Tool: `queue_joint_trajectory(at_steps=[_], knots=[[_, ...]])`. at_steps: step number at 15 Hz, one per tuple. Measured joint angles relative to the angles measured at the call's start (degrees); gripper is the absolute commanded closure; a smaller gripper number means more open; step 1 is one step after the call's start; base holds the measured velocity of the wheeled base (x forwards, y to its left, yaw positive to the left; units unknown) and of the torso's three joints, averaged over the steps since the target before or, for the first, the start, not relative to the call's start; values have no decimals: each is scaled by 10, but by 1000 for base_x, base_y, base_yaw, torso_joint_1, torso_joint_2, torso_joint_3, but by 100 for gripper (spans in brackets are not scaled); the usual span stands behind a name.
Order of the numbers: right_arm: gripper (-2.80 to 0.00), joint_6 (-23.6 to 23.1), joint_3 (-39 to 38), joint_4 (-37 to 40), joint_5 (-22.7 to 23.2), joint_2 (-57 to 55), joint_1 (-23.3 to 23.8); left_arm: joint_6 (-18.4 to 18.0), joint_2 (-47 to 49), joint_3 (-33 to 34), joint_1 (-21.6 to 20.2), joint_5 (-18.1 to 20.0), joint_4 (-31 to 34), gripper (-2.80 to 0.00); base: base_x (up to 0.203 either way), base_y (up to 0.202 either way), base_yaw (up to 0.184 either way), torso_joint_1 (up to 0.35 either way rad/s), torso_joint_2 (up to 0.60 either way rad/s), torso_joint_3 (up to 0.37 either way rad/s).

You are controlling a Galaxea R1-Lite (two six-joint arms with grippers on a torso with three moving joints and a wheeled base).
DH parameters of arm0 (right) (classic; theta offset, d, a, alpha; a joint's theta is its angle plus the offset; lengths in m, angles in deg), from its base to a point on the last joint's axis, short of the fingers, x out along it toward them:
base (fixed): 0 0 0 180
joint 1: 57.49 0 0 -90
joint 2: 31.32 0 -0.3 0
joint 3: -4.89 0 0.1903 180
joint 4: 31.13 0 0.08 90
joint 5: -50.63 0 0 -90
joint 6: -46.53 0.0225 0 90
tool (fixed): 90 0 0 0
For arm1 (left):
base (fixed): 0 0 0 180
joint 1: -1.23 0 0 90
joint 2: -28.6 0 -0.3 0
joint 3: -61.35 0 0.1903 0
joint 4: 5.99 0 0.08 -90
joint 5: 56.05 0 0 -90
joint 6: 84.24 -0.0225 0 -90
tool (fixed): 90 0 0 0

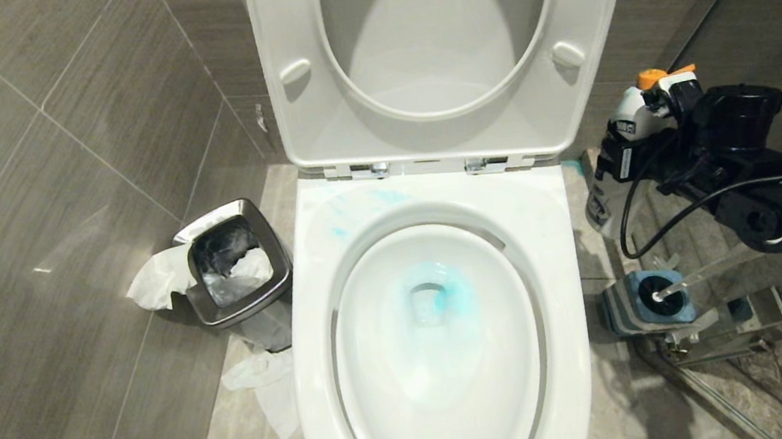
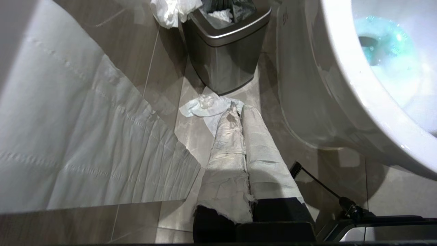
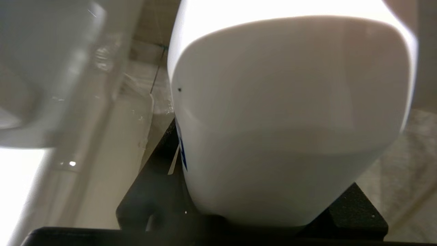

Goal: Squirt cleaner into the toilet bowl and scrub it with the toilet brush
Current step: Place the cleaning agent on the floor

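Overhead, the toilet bowl (image 1: 444, 333) fills the middle of the head view, its seat and lid (image 1: 444, 46) raised upright against the wall behind it. Cleaner (image 1: 446, 291) shows as a turquoise ring in the water at the drain of the bowl, with pale blue smears on the rear left of the rim near the chrome hinges (image 1: 429, 165).

To the right of the bowl, the right gripper (image 1: 641, 141) is clamped on a white spray bottle (image 1: 627, 150) with an orange cap; in the right wrist view the bottle's white body (image 3: 290, 119) sits between the black fingers. The bottle hangs beside the bowl's right rear corner, clear of the rim.

Also right of the bowl, nearer the front, the brush (image 1: 700, 273) stands in its blue-grey holder (image 1: 640, 304) on the floor, handle leaning away from the bowl.

Left of the bowl stands a steel bin (image 1: 235, 270), with crumpled tissue (image 1: 160, 276) draped beside it and more paper (image 1: 269, 386) on the floor in front of the bin.

The left gripper (image 2: 239, 112) hangs low at the bowl's left side, its wrapped fingers pressed together, holding nothing.
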Motion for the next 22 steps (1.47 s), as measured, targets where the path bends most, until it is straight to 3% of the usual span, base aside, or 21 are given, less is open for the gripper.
queue_joint_trajectory(at_steps=[14,22], knots=[[0,-9,181,-3,-4,-110,-25,1,0,0,0,-1,0,0,0,0,0,3,2,-196],[0,-19,233,-4,-1,-124,-26,0,0,0,0,0,0,0,0,0,0,3,2,-198]])
